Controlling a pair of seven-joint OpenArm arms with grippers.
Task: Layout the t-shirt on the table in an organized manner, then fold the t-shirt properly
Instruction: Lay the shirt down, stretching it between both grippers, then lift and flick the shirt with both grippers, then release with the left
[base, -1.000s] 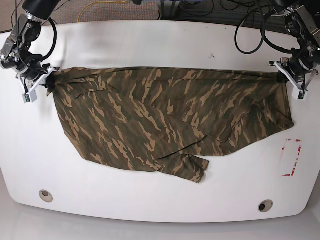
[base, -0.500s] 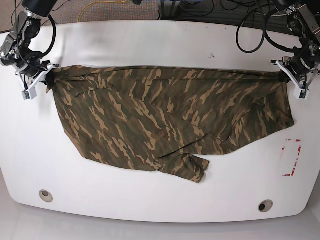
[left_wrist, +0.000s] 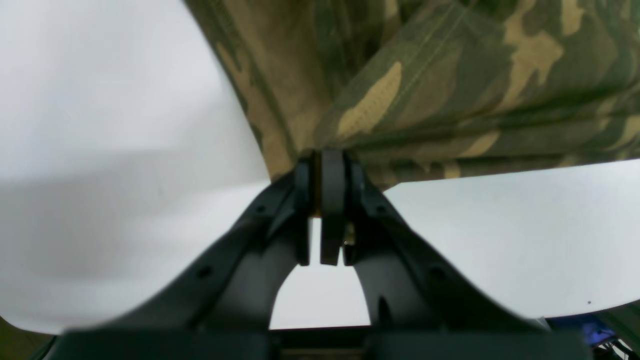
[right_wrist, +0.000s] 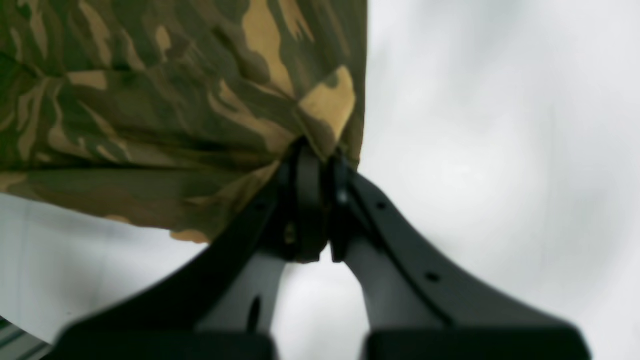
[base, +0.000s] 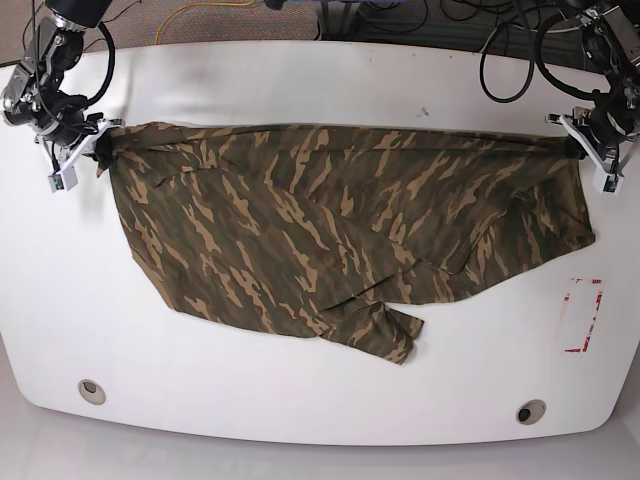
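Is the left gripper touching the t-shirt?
Touching. The left wrist view shows the left gripper with jaws shut on a corner of the t-shirt.

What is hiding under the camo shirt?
Around the t-shirt only the white table shows, so the table is probably what lies beneath. Whatever sits directly below the cloth is covered and cannot be seen. Both grippers pinch its top corners.

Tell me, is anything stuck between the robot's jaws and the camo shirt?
No. The left gripper and right gripper are both shut straight onto the t-shirt, which lies across the table.
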